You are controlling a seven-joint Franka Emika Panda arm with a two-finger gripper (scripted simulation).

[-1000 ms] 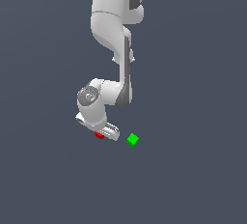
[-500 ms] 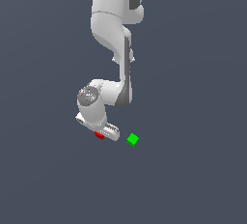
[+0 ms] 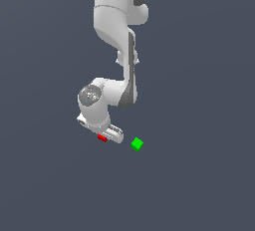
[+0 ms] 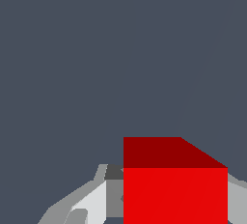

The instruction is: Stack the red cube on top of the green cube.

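Wrist view: hand (image 4: 173,203) brackets red cube (image 4: 174,194), fingers flanking for pickup; grip closure indeterminate. Green cube (image 3: 137,144) lies lower right.

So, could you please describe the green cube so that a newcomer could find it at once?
Follow the white arm down to its gripper near the grey floor. Just off the gripper, toward the exterior view's right, sits the green cube, alone and untouched. The same-sized red cube lies at the gripper instead.

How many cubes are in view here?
2. The red cube sits under the hand, mostly hidden; the green cube lies apart, toward the exterior view's right. No others visible.
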